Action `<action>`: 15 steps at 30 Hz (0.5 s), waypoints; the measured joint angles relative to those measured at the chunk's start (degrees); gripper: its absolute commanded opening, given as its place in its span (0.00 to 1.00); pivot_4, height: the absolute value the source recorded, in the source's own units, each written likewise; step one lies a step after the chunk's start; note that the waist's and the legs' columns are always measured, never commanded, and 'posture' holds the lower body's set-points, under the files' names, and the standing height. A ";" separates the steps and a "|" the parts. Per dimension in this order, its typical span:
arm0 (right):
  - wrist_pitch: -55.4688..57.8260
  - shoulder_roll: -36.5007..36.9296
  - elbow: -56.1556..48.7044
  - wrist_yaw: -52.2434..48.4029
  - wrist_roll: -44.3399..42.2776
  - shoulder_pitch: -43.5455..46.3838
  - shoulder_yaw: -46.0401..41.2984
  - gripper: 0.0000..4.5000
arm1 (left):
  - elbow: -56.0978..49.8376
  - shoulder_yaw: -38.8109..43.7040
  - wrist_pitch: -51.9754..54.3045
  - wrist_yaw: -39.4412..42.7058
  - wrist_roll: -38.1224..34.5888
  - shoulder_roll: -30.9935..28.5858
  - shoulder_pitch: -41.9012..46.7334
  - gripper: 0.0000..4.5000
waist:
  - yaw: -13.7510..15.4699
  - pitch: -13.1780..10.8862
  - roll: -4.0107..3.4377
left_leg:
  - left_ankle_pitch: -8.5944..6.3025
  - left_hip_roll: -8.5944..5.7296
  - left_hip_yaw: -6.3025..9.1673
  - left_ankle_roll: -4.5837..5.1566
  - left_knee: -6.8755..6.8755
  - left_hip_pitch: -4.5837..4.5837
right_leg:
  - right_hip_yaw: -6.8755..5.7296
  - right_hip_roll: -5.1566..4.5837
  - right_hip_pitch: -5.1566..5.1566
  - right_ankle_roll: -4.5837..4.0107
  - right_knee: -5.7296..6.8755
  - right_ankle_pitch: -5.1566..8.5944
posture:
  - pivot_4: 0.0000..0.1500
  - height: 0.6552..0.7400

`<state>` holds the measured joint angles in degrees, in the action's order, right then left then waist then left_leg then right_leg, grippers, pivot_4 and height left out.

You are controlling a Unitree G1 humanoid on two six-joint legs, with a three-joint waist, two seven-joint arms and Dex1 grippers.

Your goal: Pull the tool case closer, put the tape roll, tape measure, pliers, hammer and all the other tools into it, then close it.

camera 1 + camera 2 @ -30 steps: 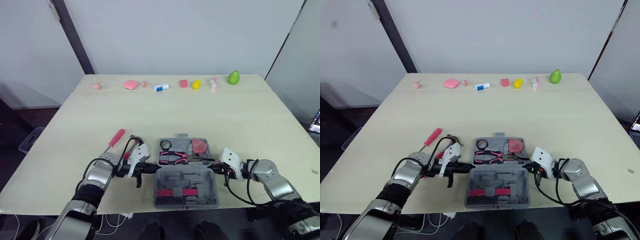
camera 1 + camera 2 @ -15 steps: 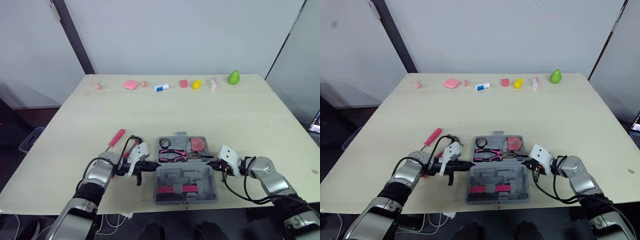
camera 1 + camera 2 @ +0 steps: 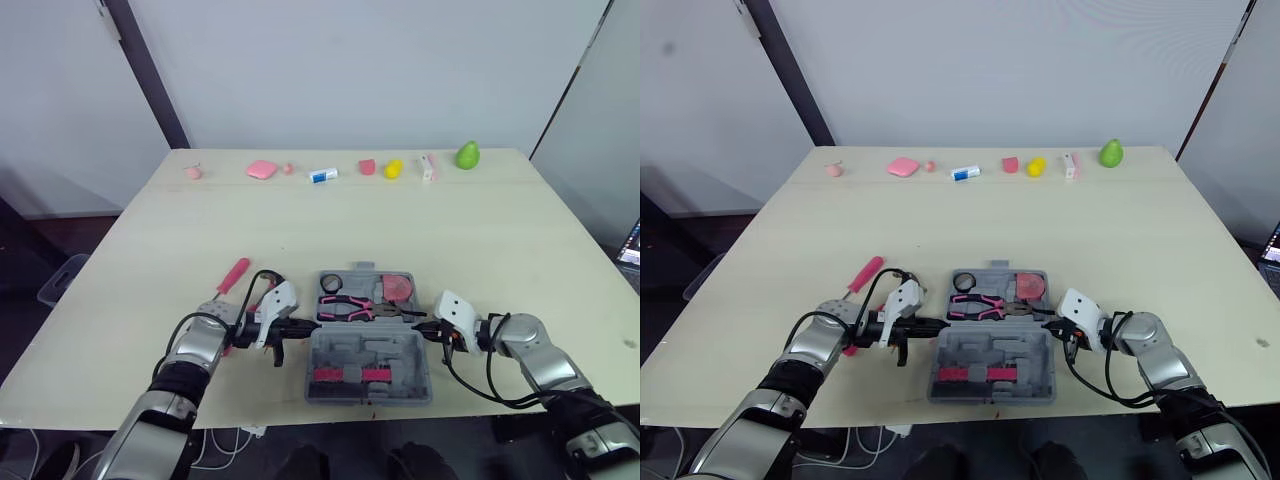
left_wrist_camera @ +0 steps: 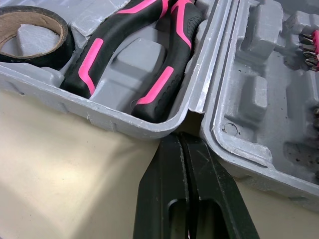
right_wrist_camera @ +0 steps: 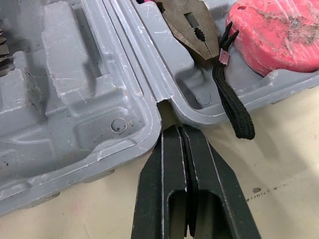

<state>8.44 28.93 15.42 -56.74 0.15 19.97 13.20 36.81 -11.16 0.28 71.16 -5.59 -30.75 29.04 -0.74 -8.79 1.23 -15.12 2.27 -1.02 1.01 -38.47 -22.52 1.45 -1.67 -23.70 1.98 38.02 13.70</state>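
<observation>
The grey tool case lies open near the table's front edge. Its far half holds a black tape roll, pink-handled pliers and a pink tape measure. The near half carries a row of bits on pink strips. My left gripper is shut, its tips pushed into the hinge notch on the case's left side. At the right hinge notch, my right gripper is shut too, tips against the case. A pink-handled tool lies on the table left of the case, partly behind my left arm.
Along the table's far edge sit several small items, among them a pink pad, a yellow piece and a green pear. The case's near half lies close to the table's front edge.
The case's near half now looks shorter, its front rim farther from the table edge. Both grippers have shifted slightly away from me, staying at the hinge notches.
</observation>
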 measured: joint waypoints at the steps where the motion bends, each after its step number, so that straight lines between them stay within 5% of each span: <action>1: -0.05 -0.09 0.42 0.06 0.07 0.33 0.00 0.00 | 0.03 0.00 -0.04 -0.01 0.00 0.00 0.00 0.01 | 0.00 0.00 0.00 | 0.00 0.00 0.00 0.00 0.00 0.00 | 0.00 0.00 0.00 0.00 0.00 0.00 | 1.00 1.00; 15: -2.48 -1.17 3.11 1.65 0.44 1.37 -0.17 0.00 | 0.50 0.15 -0.73 -0.02 -0.03 -0.15 -0.01 0.01 | -0.07 0.00 0.00 | 0.00 0.00 0.00 0.00 0.00 0.01 | 0.00 0.00 0.00 0.00 0.01 0.00 | 1.00 1.00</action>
<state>5.96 27.76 18.53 -55.09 0.59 21.34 13.03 37.31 -11.01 -0.45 71.13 -5.61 -30.90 29.03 -0.81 -8.79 1.23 -15.12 2.27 -1.02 1.01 -38.46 -22.50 1.46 -1.67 -23.69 1.98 38.04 13.70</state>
